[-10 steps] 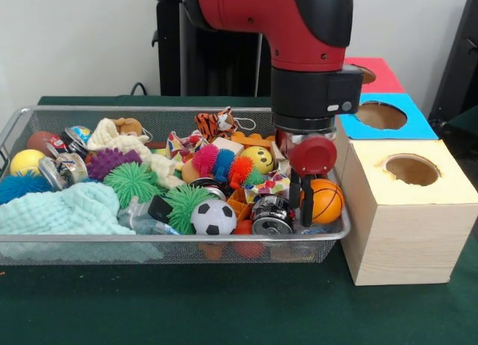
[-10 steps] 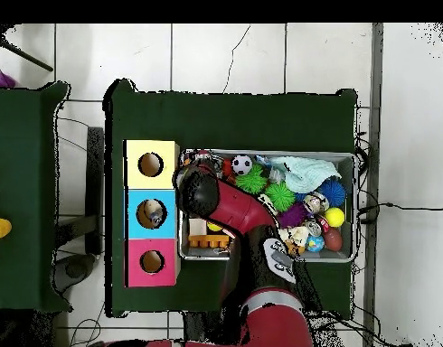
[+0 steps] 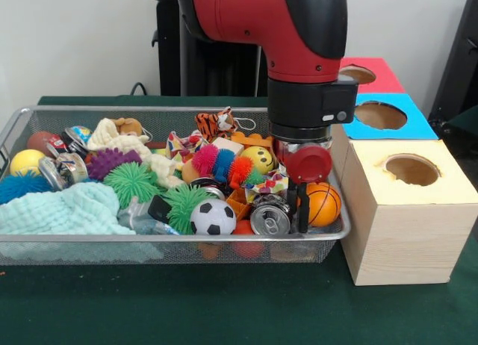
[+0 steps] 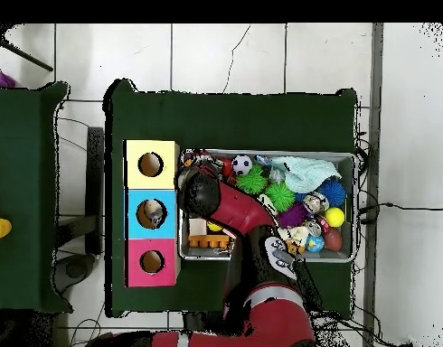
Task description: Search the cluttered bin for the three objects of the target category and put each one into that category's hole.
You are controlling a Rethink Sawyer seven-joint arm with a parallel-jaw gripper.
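Front view first: you see the arm (image 3: 299, 39) coming down from the top into the right end of the bin (image 3: 172, 240), the wire basket sitting on the green table (image 3: 224, 308). The gripper (image 3: 297, 207) hangs low between a drink can (image 3: 269, 219) and an orange ball (image 3: 323, 203); you cannot tell from here whether it is spread or closed. A clear plastic bottle (image 3: 138, 216) lies near the front wall, beside the pale green cloth (image 3: 63, 210) and a soccer ball (image 3: 213, 218). Just right of the bin stands the yellow box (image 3: 403, 210), with the blue box (image 3: 385, 117) and red box (image 3: 370, 75) behind it. Overhead view: you find the arm (image 4: 227, 210) reaching over the bin's (image 4: 352, 208) end nearest the three boxes, its head covering the gripper.
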